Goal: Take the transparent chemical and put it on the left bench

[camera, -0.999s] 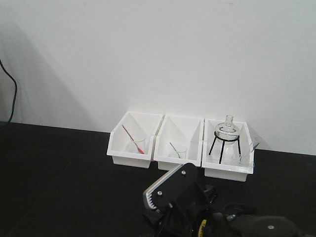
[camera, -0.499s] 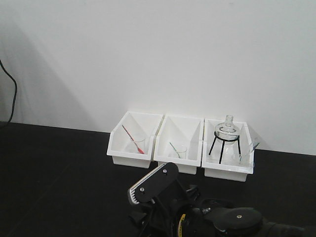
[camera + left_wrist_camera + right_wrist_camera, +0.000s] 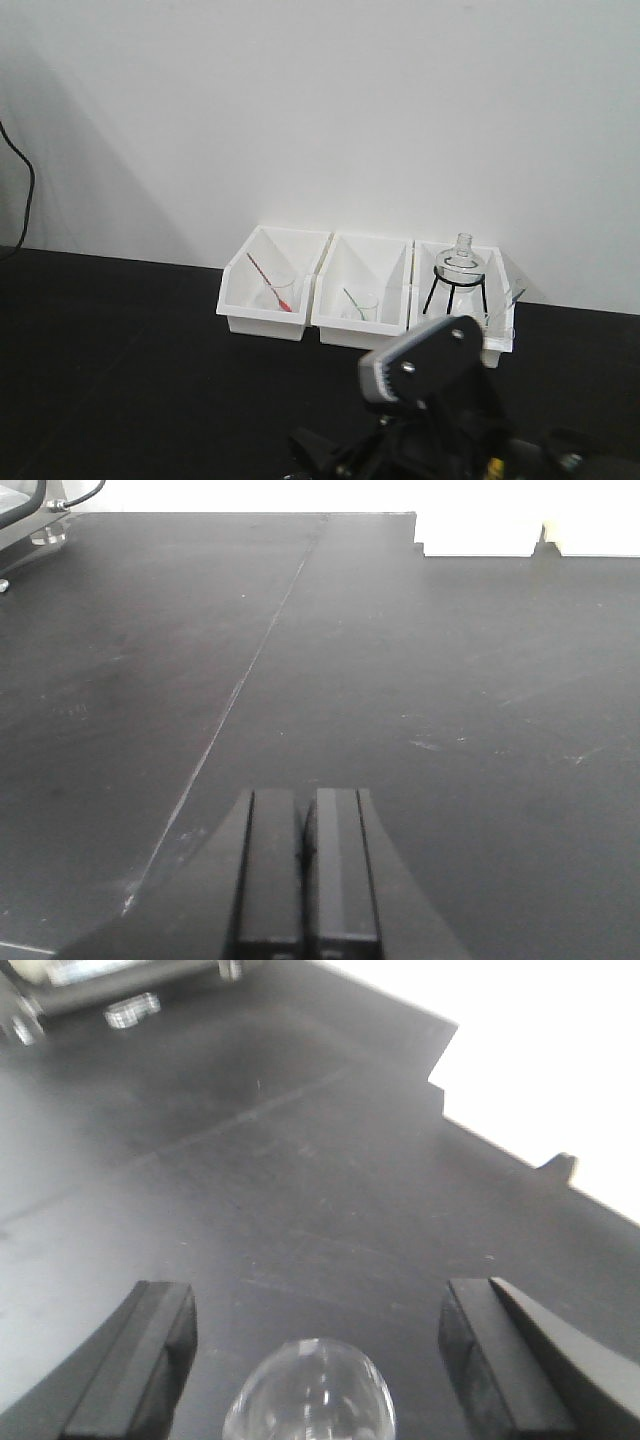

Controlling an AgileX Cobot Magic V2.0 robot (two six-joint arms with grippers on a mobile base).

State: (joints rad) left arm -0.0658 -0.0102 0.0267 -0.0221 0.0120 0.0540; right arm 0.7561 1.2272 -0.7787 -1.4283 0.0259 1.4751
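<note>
Right gripper (image 3: pixel 315 1340) spread wide, fingers well clear of the beaker (image 3: pixel 310 1392) at 6 o'clock; centre on it before closing gently, since glass slips. Left gripper (image 3: pixel 308 865) clenched, empty, over the bench (image 3: pixel 420 660).

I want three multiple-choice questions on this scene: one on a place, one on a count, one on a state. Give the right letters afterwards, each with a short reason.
1. As the front view shows it, which bin holds the round flask on the black tripod?
A. the left bin
B. the middle bin
C. the right bin

2. How many white bins stand against the wall?
A. two
B. three
C. four

3. How are the fingers of the left gripper?
A. pressed together, nothing between them
B. spread wide
C. closed on a beaker

Answers:
1 C: the tripod with the flask stands in the right bin.
2 B: three bins stand side by side in the front view.
3 A: the left wrist view shows the two fingers touching, with only bare countertop ahead.
</note>
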